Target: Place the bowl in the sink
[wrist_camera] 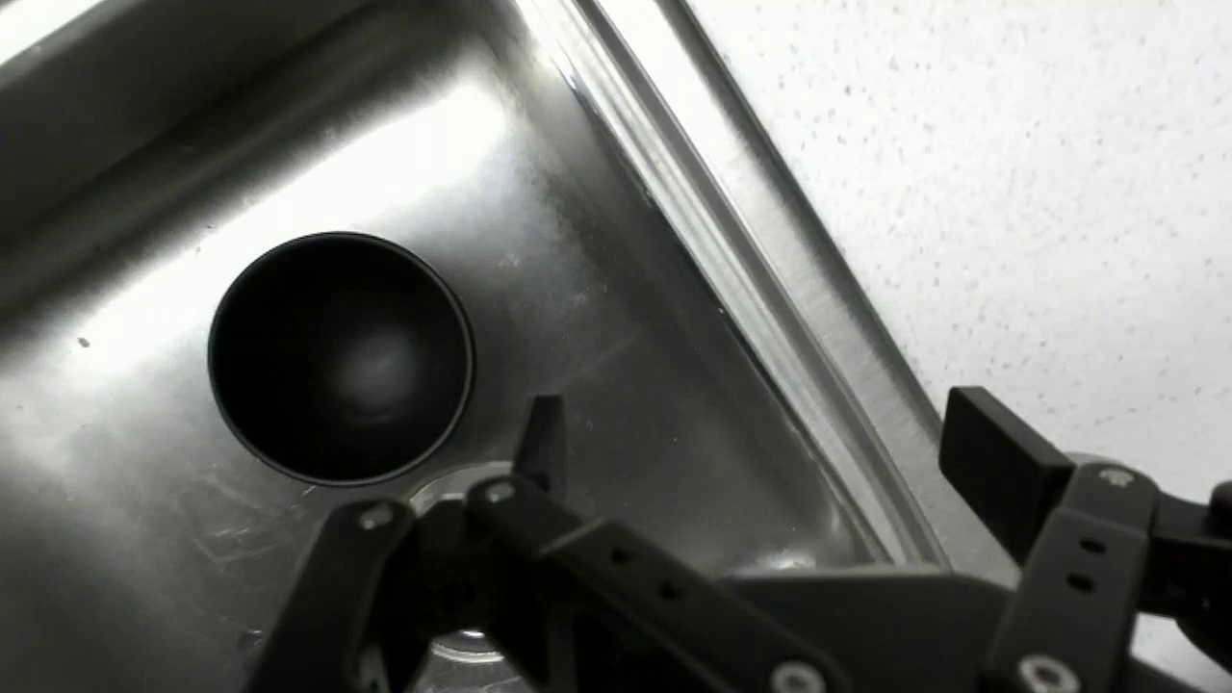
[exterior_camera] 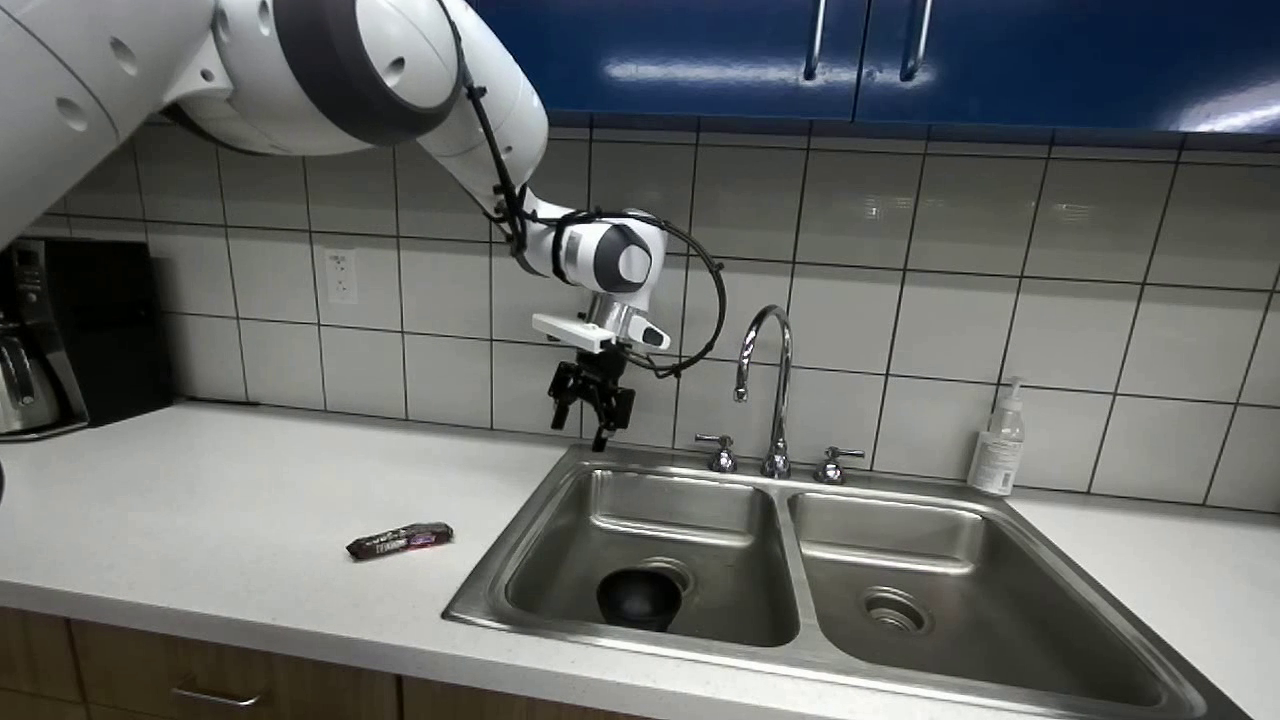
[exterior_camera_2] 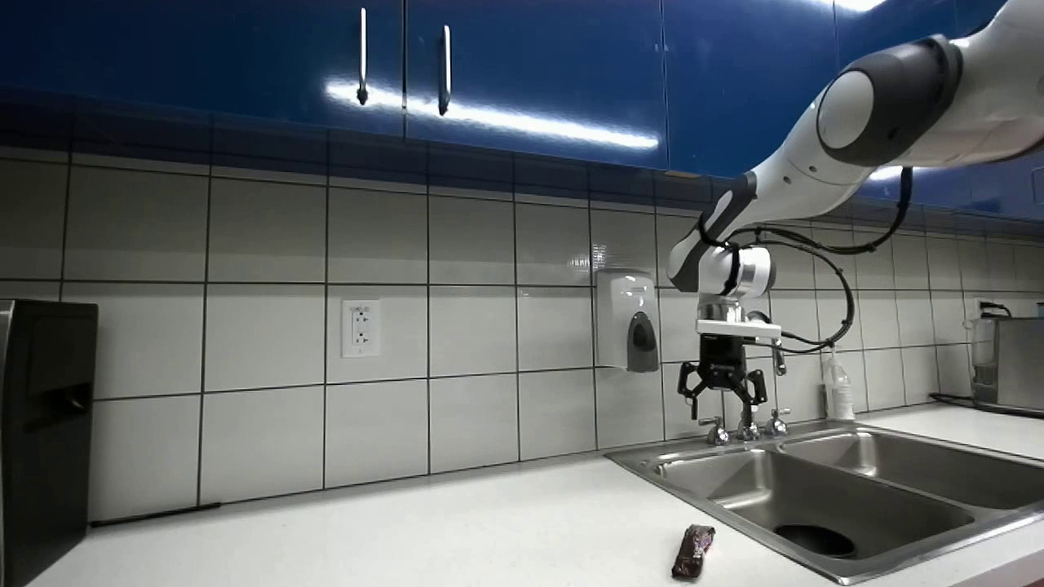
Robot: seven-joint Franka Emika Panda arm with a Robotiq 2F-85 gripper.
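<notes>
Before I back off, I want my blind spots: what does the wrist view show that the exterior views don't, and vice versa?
Only the wrist view shows the rim of the black bowl as a near circle, plus speckles on the counter.
Only the exterior views show the faucet, wrapped bar and soap bottle.
Shared: the bowl inside the sink, and the open gripper, holding nothing.

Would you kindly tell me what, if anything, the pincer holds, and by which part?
Nothing: the pincer is open, and the bowl rests in the sink.

Glossy blue cabinets above a white-tiled wall, a pale countertop, brown drawer fronts below.
</notes>
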